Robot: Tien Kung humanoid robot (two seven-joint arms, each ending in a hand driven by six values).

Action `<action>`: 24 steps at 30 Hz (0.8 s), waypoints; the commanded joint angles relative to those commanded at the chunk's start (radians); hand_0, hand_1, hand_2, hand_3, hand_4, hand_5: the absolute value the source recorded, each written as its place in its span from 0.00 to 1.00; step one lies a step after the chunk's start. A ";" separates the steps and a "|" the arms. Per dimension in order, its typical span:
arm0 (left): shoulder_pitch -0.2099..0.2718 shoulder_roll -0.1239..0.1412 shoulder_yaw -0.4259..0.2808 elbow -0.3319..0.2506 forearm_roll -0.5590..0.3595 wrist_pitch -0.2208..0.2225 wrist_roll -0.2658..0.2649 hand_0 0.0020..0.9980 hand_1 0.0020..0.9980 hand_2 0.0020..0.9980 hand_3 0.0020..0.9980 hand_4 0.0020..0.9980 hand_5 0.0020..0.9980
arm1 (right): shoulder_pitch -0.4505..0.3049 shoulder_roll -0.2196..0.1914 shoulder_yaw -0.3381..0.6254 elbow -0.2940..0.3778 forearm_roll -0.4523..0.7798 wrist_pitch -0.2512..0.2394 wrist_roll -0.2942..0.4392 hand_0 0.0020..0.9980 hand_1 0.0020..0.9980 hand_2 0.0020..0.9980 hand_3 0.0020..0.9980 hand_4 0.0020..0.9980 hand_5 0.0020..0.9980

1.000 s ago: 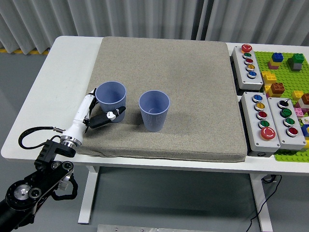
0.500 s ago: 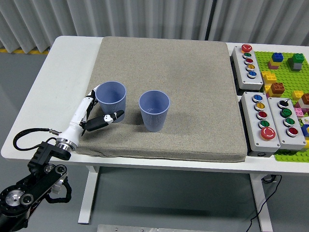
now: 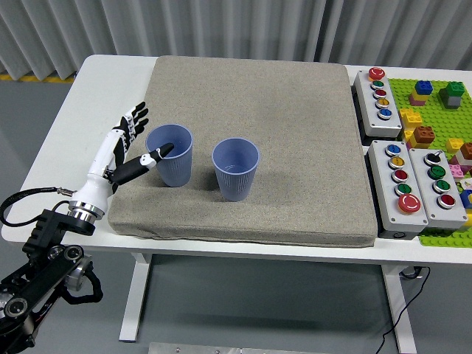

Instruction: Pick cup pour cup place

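Two blue ribbed plastic cups [image 3: 169,153] [image 3: 236,168] stand upright on grey fabric mat [image 3: 251,147] over white tabletop [image 3: 81,133]. Left robot hand [image 3: 127,147] just left of nearer cup, fingers spread, holding nothing; thumb possibly touching rim. Grey floor below.

Grey mat [image 3: 254,96] covers the white table [image 3: 96,96]; button boxes [image 3: 402,177] sit beside it.

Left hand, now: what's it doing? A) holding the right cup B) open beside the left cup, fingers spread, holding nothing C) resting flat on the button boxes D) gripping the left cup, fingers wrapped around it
B. The left hand is spread open just left of the left cup, its fingers fanned out and its thumb tip near the rim, holding nothing; the right cup stands untouched on the mat.
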 joint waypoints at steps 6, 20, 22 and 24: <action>-0.029 -0.017 -0.066 0.043 -0.221 -0.051 -0.044 0.90 0.88 1.00 1.00 1.00 0.72 | 0.002 0.000 -0.003 0.000 0.008 -0.003 0.000 0.64 0.60 0.51 0.58 0.00 0.00; -0.037 -0.042 -0.040 0.078 -0.459 -0.137 -0.031 0.90 0.88 0.97 0.93 0.78 1.00 | 0.008 0.000 -0.005 -0.001 0.011 -0.005 0.000 0.64 0.60 0.51 0.58 0.00 0.00; -0.037 -0.046 -0.033 0.072 -0.452 -0.137 -0.030 0.90 0.88 0.97 0.93 0.78 1.00 | 0.009 0.000 -0.006 -0.001 0.010 -0.005 0.000 0.64 0.60 0.51 0.58 0.00 0.00; -0.037 -0.051 -0.030 0.071 -0.448 -0.137 -0.029 0.90 0.88 0.97 0.93 0.78 1.00 | 0.008 0.000 -0.007 -0.001 0.012 -0.005 0.000 0.64 0.60 0.51 0.58 0.00 0.00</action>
